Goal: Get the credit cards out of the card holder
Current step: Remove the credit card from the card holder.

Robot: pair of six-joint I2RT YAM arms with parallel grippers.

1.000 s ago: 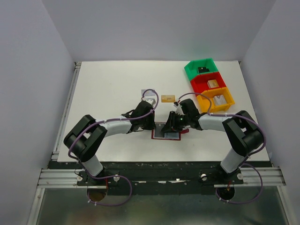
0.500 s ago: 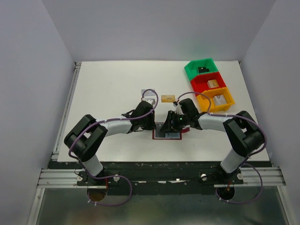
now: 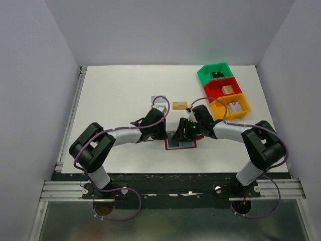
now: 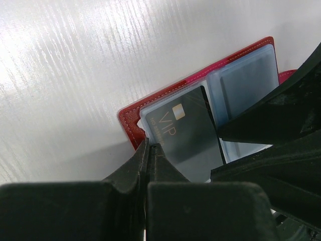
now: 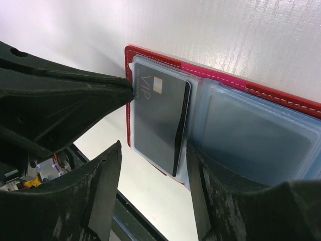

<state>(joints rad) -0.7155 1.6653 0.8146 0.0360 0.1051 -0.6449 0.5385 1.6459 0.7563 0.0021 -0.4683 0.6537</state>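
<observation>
Near the front edge of the table (image 3: 115, 90), between the two arms: dark red wallet (image 3: 179, 143). Lies open and flat, clear sleeves facing up. Holds a dark card (image 5: 150, 108) on its left page, marked VIP, with a gold chip near the top. Cannot tell whether that card sits fully inside its sleeve. Shows only grey-blue plastic on the right page, contents unclear.

At the wallet's left edge, the left gripper (image 4: 148, 150): closed tight, tips pressed together against the sleeve corner beside the card. Cannot tell whether any plastic is pinched between them.

Over the same page from the other side, the right gripper (image 5: 155, 146): open, one finger on each side of the card's near end, neither visibly touching it.

Farther back on the table, well apart from the wallet: a silver card (image 3: 159, 100) and a tan card (image 3: 179, 105), lying flat near each other, the silver one partly under a purple cable (image 3: 161, 97).

Toward the far right corner: a green bin (image 3: 205, 75), a red bin (image 3: 213, 90) and an orange bin (image 3: 220, 108), touching in a row, small items inside each.
</observation>
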